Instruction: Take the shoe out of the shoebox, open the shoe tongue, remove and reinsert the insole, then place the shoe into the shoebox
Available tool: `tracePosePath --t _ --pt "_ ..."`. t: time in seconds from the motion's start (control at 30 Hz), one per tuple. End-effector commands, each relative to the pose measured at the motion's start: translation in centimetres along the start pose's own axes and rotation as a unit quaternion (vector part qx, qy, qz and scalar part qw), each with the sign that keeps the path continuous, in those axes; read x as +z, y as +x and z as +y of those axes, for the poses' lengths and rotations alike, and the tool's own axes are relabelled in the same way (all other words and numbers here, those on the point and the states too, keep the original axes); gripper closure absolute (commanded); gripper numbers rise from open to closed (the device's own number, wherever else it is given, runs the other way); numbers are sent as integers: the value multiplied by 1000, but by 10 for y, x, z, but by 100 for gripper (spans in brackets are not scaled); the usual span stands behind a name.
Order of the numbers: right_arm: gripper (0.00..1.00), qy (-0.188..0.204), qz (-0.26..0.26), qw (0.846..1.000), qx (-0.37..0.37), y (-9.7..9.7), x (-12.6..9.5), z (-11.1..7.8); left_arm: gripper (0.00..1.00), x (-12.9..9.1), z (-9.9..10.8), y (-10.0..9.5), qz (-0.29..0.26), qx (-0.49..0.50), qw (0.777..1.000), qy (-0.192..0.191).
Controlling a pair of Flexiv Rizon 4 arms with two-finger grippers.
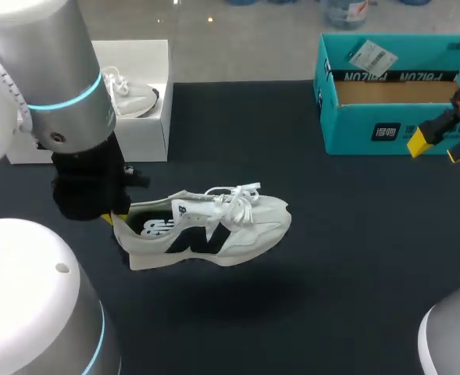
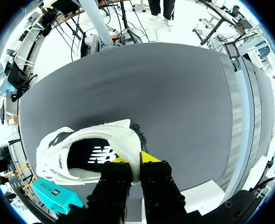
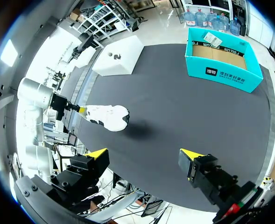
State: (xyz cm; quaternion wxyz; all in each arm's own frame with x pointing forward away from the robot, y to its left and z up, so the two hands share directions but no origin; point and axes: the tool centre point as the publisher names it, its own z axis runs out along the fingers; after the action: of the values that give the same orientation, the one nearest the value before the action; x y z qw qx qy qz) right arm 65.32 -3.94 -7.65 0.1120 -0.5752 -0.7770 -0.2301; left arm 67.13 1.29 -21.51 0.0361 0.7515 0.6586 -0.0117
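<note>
Shoe [image 1: 214, 226], judged light and soft-sided, hangs above tabletop [image 1: 354, 258] from left pincer [image 2: 130, 161] clamped on its stiffer heel collar; right pincer [image 3: 144, 155] spread, empty.

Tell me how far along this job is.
Done: the shoe is out of any box, lifted off the table by the left gripper, shut on its heel. In hand: just that hold; the right gripper hangs open near the teal box. The insole lies inside the shoe; whether it was already pulled and refitted cannot be told. Left: at least boxing the shoe.
</note>
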Motion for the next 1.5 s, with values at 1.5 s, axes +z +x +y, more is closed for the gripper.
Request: tracePosePath --t 1.5 --pt "0 3 0 1000 0 0 0 3 100 16 11 -39 3 63 998 -8"
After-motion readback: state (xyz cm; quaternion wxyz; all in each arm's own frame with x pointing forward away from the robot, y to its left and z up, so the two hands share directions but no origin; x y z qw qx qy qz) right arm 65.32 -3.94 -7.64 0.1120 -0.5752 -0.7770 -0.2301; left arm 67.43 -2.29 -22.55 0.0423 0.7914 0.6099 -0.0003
